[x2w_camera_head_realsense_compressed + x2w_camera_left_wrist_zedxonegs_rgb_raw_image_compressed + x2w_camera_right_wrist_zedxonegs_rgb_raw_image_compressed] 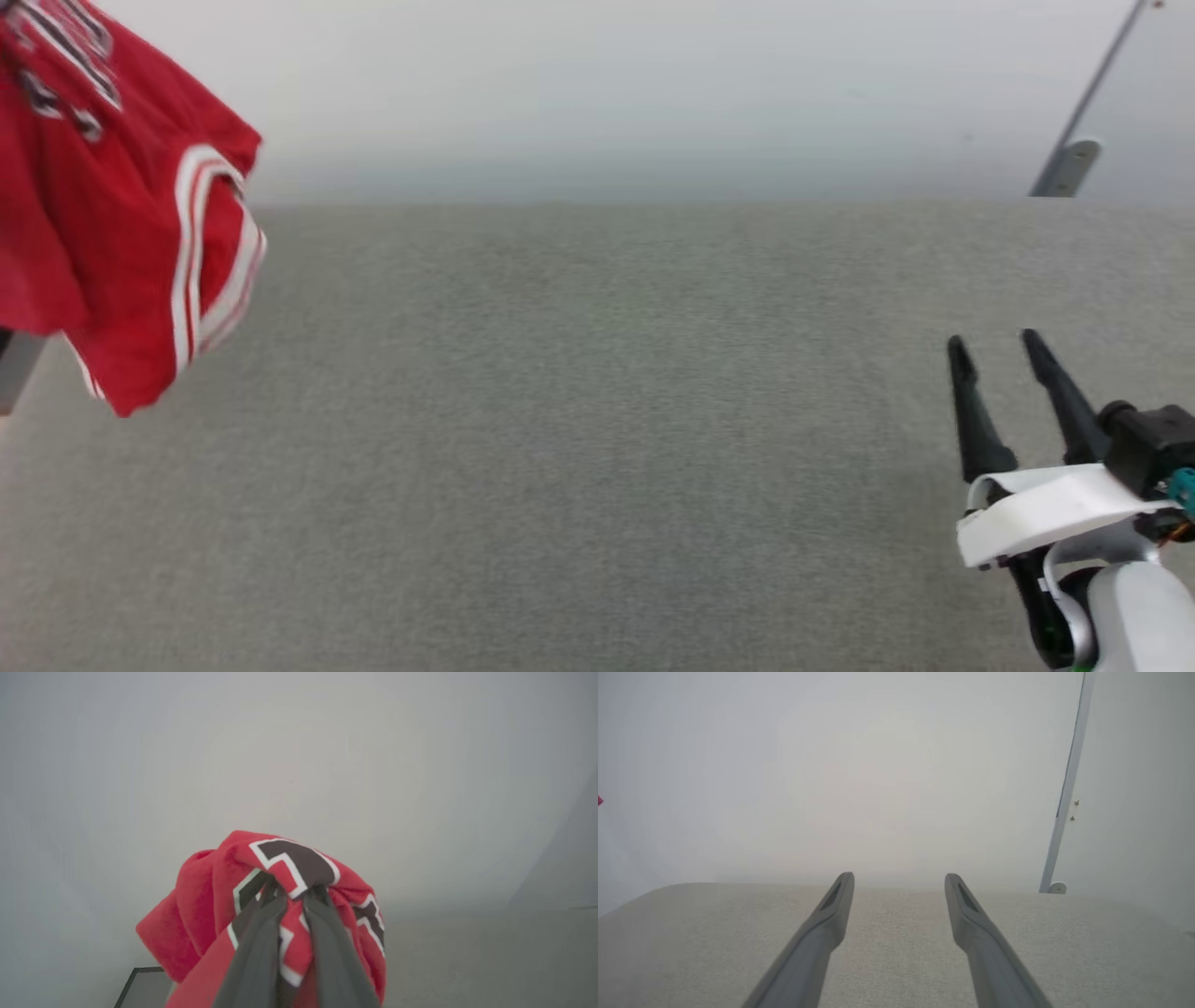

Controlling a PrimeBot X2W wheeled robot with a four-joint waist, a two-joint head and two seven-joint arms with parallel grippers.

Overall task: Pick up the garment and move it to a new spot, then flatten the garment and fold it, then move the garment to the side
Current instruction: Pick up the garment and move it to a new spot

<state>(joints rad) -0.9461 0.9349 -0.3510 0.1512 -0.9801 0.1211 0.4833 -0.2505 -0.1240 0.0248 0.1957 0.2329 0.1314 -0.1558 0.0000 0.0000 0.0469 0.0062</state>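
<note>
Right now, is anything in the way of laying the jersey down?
Nothing visible. The jersey hangs from the left gripper at the left; the grey surface beside it lies bare, with the open right gripper at the right.

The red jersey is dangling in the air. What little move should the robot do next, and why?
Probably swing the left gripper toward the middle and lower the jersey onto the grey table. That gripper is shut on bunched cloth, the jersey hangs at the far left above the table's edge, and the right gripper is open with nothing in it.
</note>
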